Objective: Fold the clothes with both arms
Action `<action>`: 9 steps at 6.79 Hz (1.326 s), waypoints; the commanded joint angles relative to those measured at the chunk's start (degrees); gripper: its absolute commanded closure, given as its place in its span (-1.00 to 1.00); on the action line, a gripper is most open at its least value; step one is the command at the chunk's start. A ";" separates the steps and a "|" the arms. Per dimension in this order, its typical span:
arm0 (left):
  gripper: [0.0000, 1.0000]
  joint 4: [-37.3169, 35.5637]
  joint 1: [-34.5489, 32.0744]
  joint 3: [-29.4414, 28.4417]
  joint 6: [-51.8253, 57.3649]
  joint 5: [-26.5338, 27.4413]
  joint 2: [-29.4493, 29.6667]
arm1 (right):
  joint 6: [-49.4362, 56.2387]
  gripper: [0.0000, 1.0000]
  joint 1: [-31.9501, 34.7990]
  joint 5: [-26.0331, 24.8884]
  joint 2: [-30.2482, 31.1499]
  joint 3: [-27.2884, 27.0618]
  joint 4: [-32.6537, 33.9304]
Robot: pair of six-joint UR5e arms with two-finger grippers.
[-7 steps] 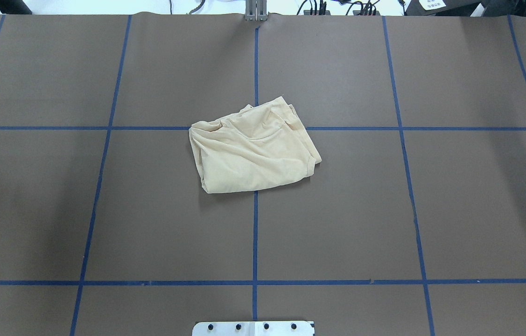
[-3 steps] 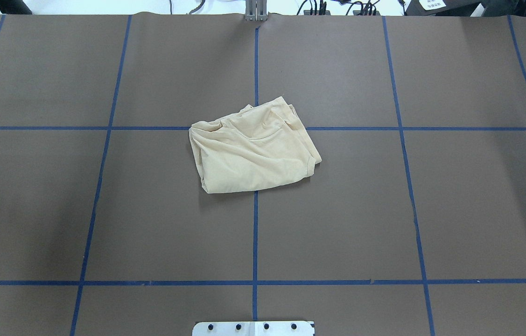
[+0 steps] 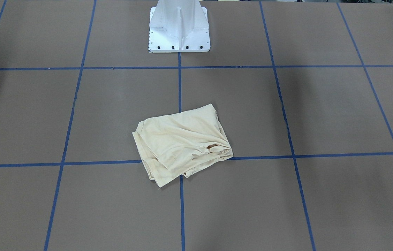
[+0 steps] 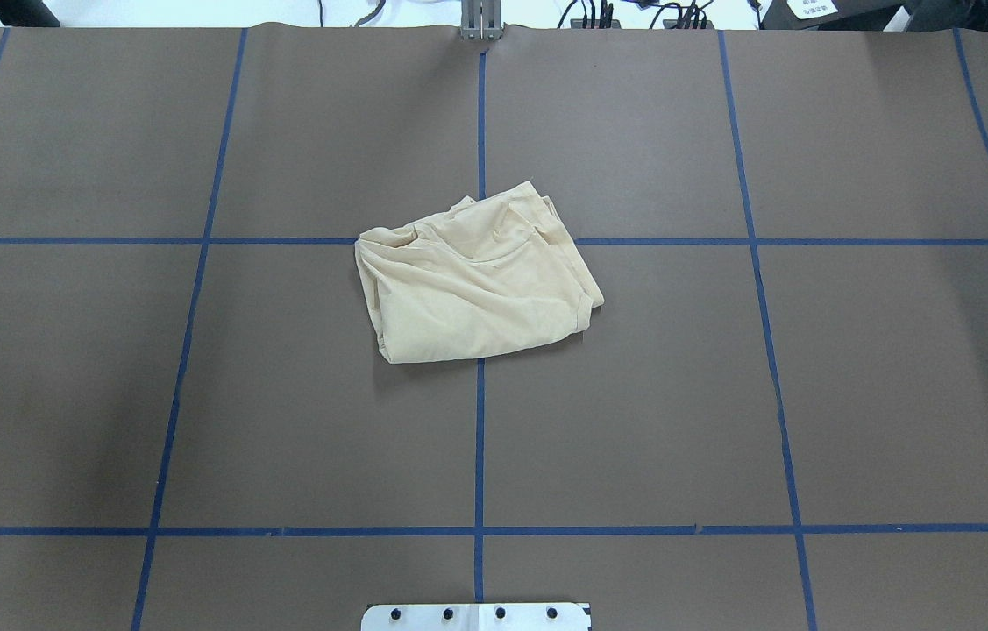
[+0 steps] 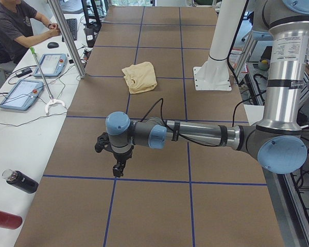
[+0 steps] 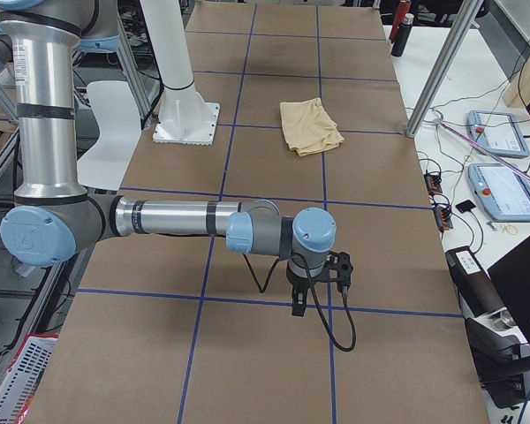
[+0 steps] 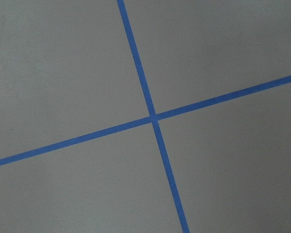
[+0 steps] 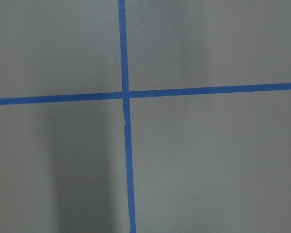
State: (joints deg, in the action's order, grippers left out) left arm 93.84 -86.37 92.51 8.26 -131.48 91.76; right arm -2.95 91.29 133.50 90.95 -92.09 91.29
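Centrally, the shirt (image 4: 476, 276) lies on the table (image 4: 721, 394) as a loose, wrinkled bundle across crossing tape (image 4: 479, 438), with nothing touching it. My left claw (image 5: 117, 169) and right claw (image 6: 299, 305) hang well apart from it, near the table's ends; whether they gape I cannot tell. Any tidying, I judge, should pinch two corners evenly.

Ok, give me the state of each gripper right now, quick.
Left gripper: cannot tell whether it is open or shut; it shows only in a side view, well away from the T-shirt.
Right gripper: cannot tell either, for the same reason.
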 commanded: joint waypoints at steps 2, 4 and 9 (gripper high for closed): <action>-0.99 0.20 0.06 -0.14 0.00 0.00 0.00 | -2.33 -1.00 -0.06 1.76 0.02 0.42 -2.08; -0.99 0.20 0.06 -0.57 -0.35 -0.09 0.00 | -2.41 -1.00 -0.06 1.76 0.02 0.33 -2.51; -0.99 -0.15 0.06 -0.75 -10.37 -4.31 0.00 | -2.50 -1.00 -0.06 1.68 -0.07 0.25 -2.52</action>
State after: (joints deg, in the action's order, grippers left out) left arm 93.60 -86.31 91.78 -1.73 -135.68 91.76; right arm -5.42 91.23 135.19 90.95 -91.84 88.77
